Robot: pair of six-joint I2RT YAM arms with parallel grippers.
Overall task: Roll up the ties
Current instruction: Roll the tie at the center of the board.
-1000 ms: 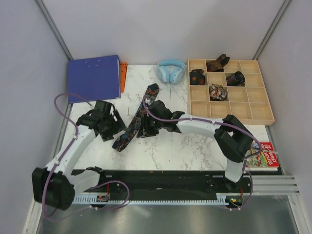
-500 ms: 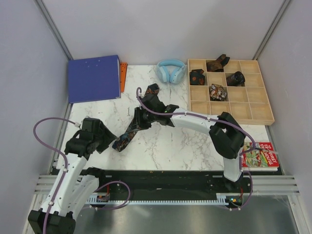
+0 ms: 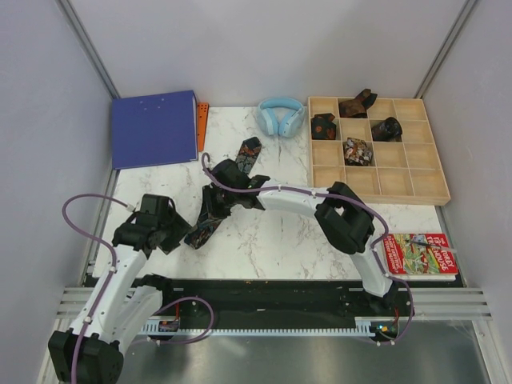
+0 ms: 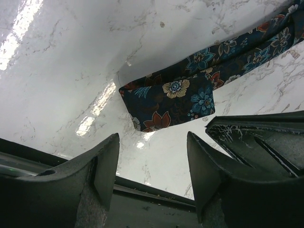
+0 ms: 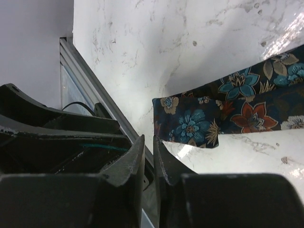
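Right fingers (image 5: 130,161) moved left, tray (image 3: 416,172) holds four ties (image 3: 358,150)

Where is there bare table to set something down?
Bare table in front, between the tie and the book; a smaller patch between the binder and the tie. Crowded where the left gripper and right gripper meet at the tie's near end.
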